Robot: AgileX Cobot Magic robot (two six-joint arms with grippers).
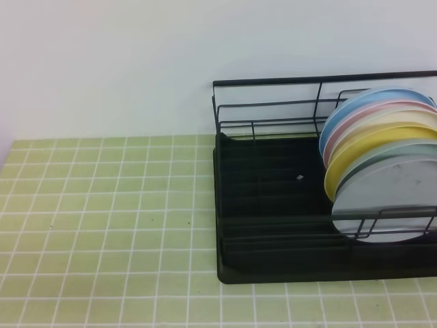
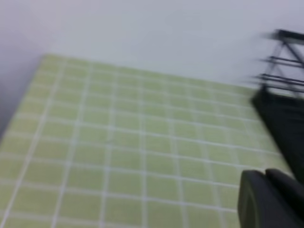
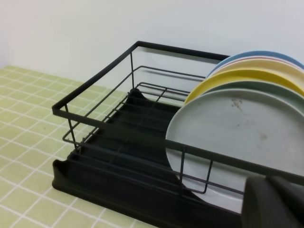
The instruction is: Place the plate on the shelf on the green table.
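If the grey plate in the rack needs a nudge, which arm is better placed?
Probably right: its gripper sits just before the plate in the shelf; the left gripper faces green table.

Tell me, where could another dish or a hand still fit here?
The shelf has its left half bare, beside the plate fronting the coloured stack. The green table left of it lies open. The shelf's right end is crowded.

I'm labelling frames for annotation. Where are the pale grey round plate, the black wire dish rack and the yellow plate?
pale grey round plate (image 3: pixel 237 137): right wrist view, centre of its face.
black wire dish rack (image 1: pixel 273 82): exterior high view, top back rail.
yellow plate (image 1: pixel 369 147): exterior high view, visible upper face.
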